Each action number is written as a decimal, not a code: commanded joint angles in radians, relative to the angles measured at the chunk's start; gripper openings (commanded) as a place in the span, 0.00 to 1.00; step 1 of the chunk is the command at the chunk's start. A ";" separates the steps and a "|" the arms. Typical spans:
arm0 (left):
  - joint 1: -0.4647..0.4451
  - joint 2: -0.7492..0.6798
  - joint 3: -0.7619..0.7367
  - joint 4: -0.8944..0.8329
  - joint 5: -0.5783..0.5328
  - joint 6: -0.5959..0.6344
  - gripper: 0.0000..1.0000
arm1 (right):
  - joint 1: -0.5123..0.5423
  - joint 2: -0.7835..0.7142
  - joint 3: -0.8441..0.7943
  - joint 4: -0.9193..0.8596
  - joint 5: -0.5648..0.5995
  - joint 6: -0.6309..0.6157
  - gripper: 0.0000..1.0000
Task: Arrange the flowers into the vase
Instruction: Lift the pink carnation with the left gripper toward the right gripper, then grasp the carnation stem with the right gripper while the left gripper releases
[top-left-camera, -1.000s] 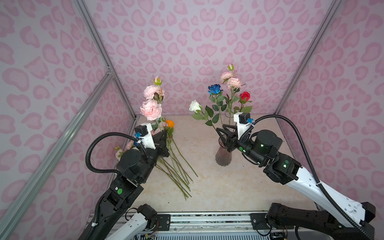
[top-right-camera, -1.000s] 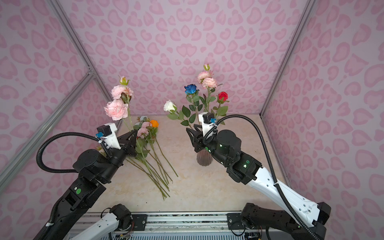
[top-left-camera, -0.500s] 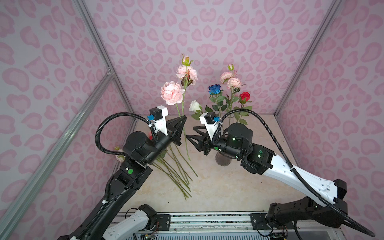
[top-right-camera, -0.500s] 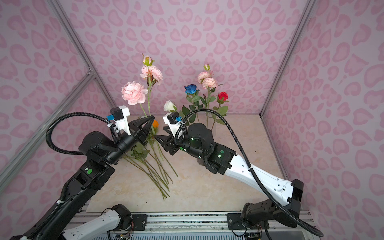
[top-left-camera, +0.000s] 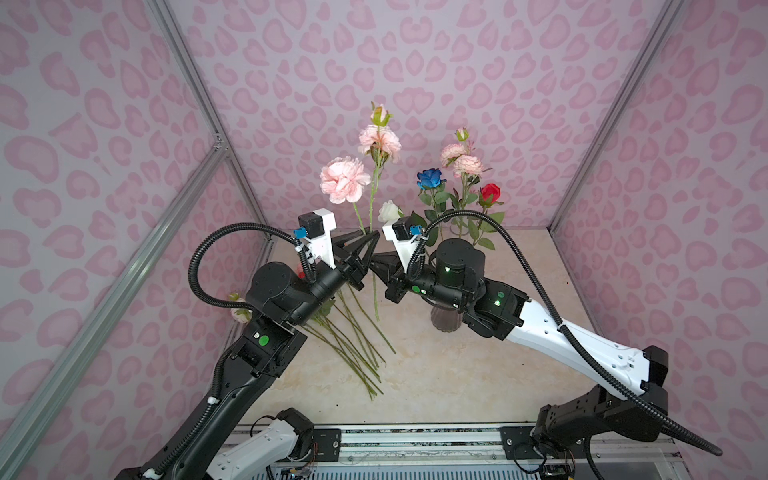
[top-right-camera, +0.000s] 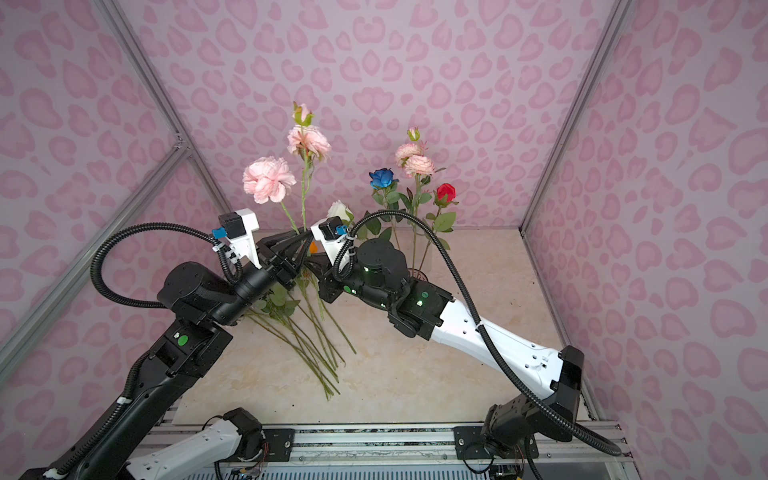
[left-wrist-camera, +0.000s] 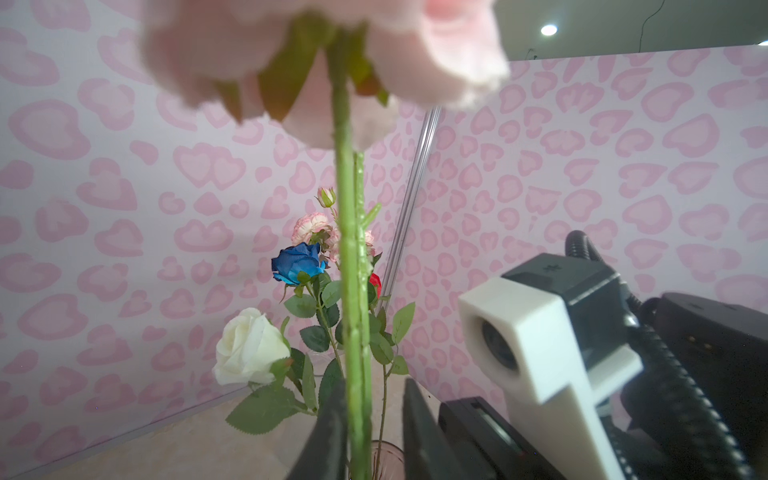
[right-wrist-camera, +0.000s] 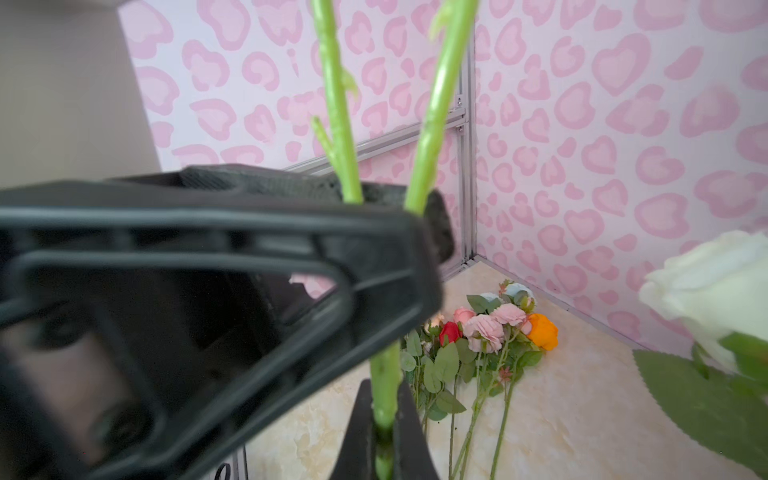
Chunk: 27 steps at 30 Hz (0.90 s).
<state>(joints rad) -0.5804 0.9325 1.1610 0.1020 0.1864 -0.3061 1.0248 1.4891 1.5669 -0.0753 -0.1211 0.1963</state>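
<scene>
Peony stem (right-wrist-camera: 385, 365) sits pinched in right tool (right-wrist-camera: 384, 405).

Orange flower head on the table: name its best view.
Right wrist view: the orange flower head lies unobstructed on the table. A top view shows only a sliver; the left wrist view shows none.
</scene>
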 joint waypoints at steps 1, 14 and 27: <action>0.001 -0.017 0.023 -0.048 -0.024 0.025 0.71 | 0.001 -0.007 -0.005 0.052 0.050 -0.009 0.01; 0.001 -0.334 -0.202 -0.200 -0.348 0.053 0.90 | -0.010 -0.147 -0.092 0.047 0.333 -0.250 0.02; 0.001 -0.243 -0.235 -0.183 -0.361 0.037 0.90 | -0.265 -0.322 -0.405 0.220 0.450 -0.232 0.00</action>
<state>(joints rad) -0.5808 0.6624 0.9150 -0.1162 -0.1719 -0.2806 0.8017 1.1664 1.1877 0.0788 0.3351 -0.0834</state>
